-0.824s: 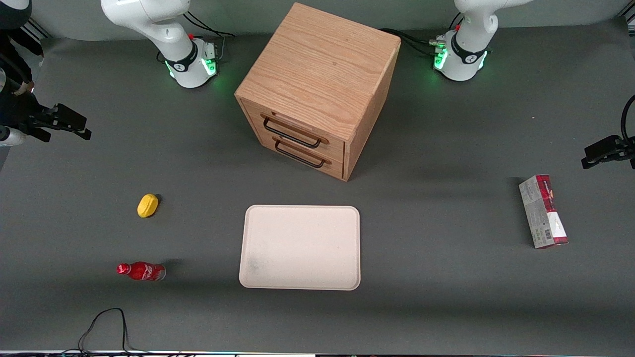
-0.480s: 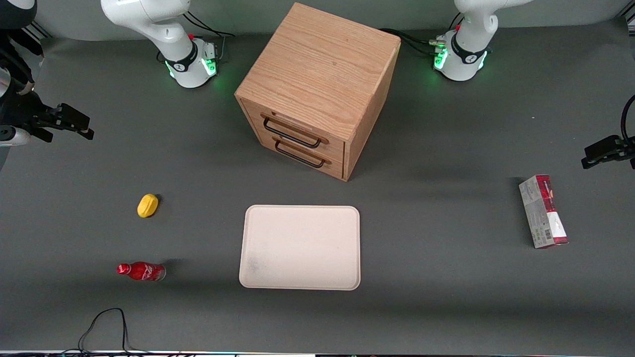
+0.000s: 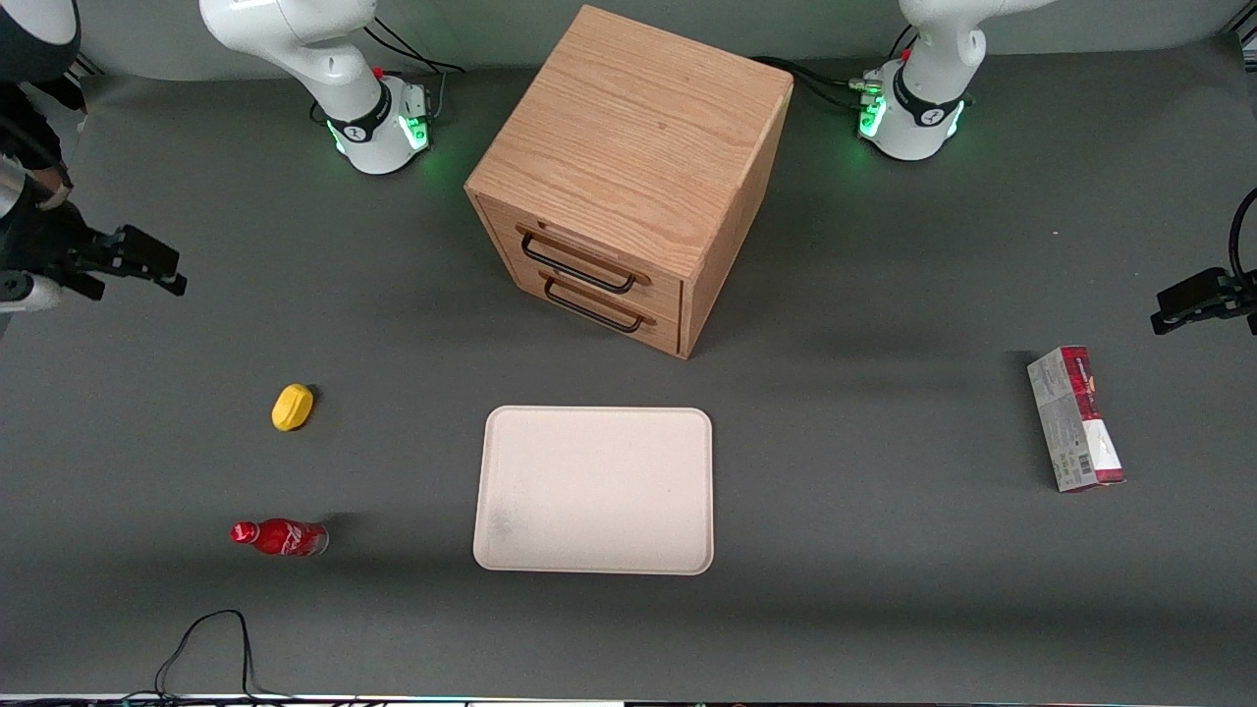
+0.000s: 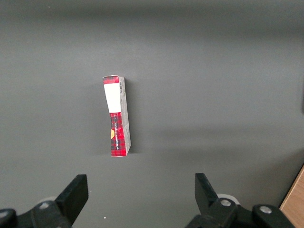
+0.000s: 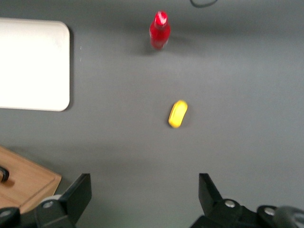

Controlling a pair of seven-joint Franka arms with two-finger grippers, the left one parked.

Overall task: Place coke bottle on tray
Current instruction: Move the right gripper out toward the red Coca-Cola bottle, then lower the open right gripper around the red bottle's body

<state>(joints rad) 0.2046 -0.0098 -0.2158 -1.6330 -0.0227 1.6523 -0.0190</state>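
Gripper (image 3: 162,273) hangs wide open and empty, well apart from the tray (image 3: 594,489), toward the working arm's end. Coke bottle (image 3: 280,537) stands on the table beside the tray, nearer the front camera than the yellow piece (image 3: 292,407).

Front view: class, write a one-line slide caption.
Open hand hovers high, coke bottle upright beside bare tray, yellow object farther back.

My working arm is glossy white, its base (image 3: 378,133) ringed with a black band, glowing green lights and a red button; black cables trail off it. The hand (image 3: 147,265) is matte black, with blocky fingers (image 5: 78,192) spread wide apart.
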